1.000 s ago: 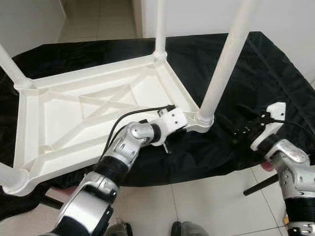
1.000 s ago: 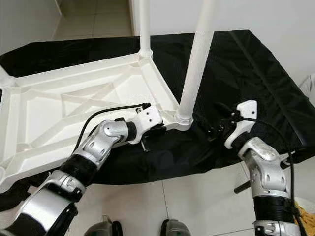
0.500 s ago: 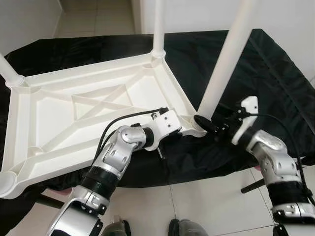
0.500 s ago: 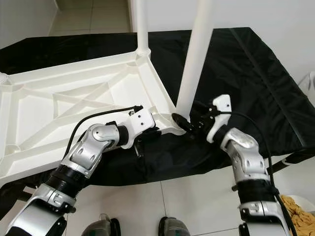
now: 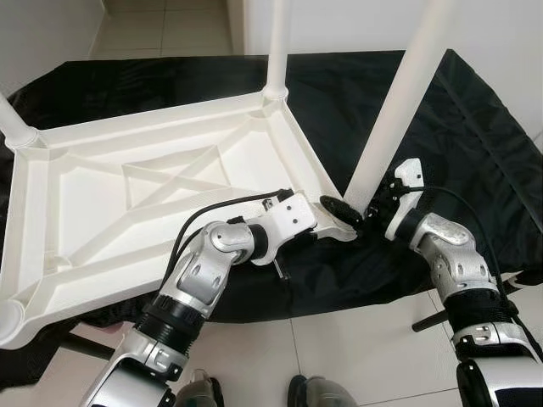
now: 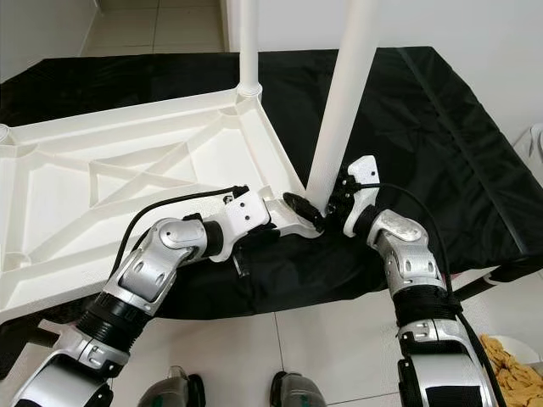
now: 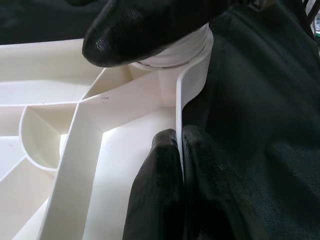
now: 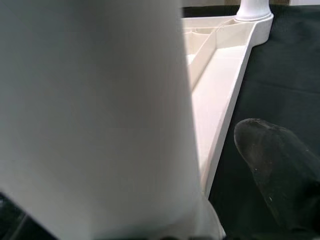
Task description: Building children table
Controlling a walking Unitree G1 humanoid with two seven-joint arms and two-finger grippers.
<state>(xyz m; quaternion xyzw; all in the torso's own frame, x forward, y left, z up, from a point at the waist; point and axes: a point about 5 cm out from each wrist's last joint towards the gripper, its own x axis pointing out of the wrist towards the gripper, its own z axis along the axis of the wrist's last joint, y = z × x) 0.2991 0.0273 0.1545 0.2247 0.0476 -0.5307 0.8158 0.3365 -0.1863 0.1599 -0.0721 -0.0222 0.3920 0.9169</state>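
The table (image 5: 161, 195) lay upside down on a black cloth (image 5: 475, 127), its white moulded plastic ribbed underneath and likely light, stiff and a little slick. The left gripper (image 7: 177, 150) was pinched shut on the thin rim beside the near corner, a sound hold. The right gripper (image 6: 327, 208) straddled the base of the smooth round leg (image 6: 344, 102) at its socket, fingers spread around it; low down looked the firmest place to grasp.
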